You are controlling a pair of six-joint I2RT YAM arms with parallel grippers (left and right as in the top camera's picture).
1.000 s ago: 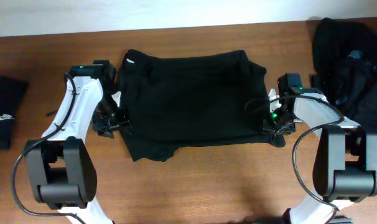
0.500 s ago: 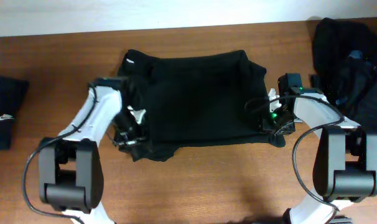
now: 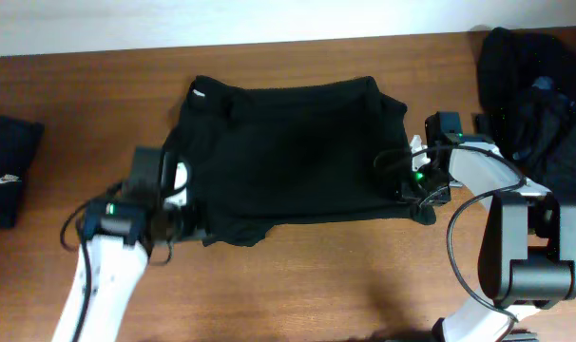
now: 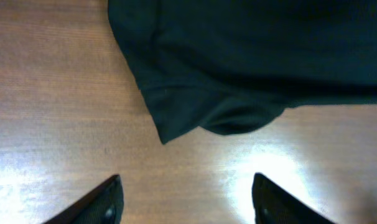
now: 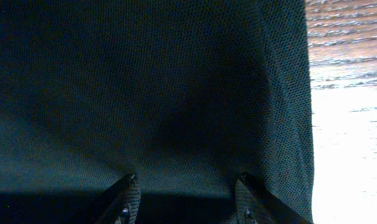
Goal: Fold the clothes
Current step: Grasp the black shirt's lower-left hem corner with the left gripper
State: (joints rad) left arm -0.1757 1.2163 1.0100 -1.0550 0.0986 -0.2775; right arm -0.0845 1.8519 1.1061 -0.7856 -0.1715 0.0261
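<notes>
Overhead shows the shirt (image 3: 288, 157) mid-fold, left hand (image 4: 187, 190) open and empty, right hand (image 5: 186, 186) parted over it, seemingly loose; next probably needs an edge gripped.

Shirt (image 3: 288, 157) mid-table: solid black, with a small white tag (image 3: 199, 93) at its far-left corner. From the right wrist I make out a fine dotted weave in its cloth. Table (image 3: 316, 285): reddish-brown wood, streaky grain. Folded garment (image 3: 5, 171) far left: black, white logo (image 3: 9, 178). Heap (image 3: 540, 95) far right: black. Left arm (image 3: 98, 275) and right arm (image 3: 478, 171): white with black joints. I note a green light (image 3: 418, 174) on the right one.
</notes>
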